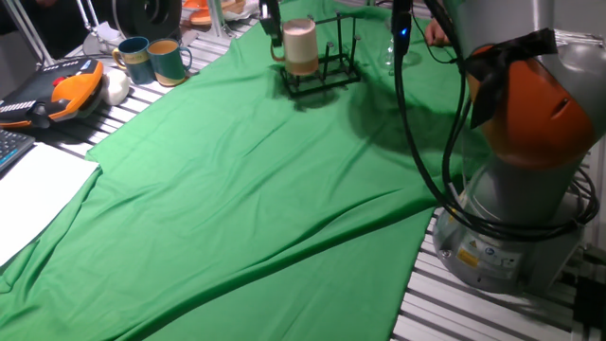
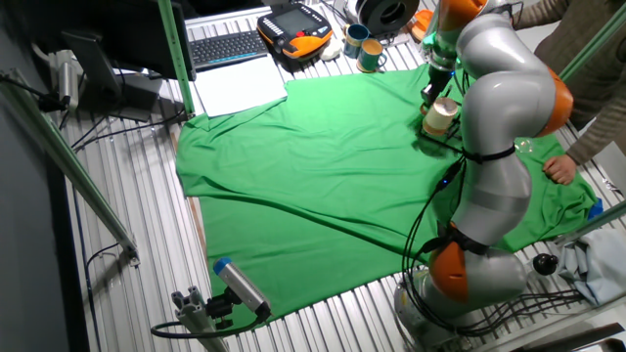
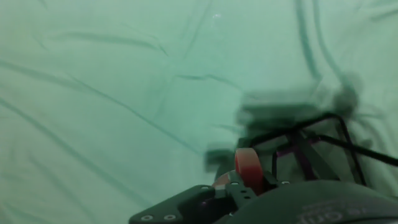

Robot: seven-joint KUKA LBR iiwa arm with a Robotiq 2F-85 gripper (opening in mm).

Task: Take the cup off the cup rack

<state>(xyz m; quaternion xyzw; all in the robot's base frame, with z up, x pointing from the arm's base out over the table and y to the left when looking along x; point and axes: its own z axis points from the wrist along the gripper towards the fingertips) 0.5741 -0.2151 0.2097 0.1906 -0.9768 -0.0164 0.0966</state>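
The cream cup [image 1: 300,44] with an orange-brown rim band hangs upside down over the left end of the black wire cup rack [image 1: 327,71], which stands on the green cloth [image 1: 246,189]. My gripper [image 1: 273,26] is beside the cup on its left, shut on its handle. In the hand view the orange handle [image 3: 249,165] sits between my fingers, the cup's body [image 3: 311,205] is a dark blur at the bottom, and the rack [image 3: 323,140] lies below. In the other fixed view the cup [image 2: 440,115] hangs under my gripper [image 2: 432,93]. I cannot tell whether the cup is free of the prongs.
Two teal-and-tan mugs [image 1: 151,59] and an orange pendant [image 1: 66,90] are at the back left. A clear glass [image 1: 390,55] stands right of the rack. White paper [image 1: 33,189] lies at the left edge. My base [image 1: 516,208] is on the right. A person's hand [image 2: 562,168] rests on the cloth.
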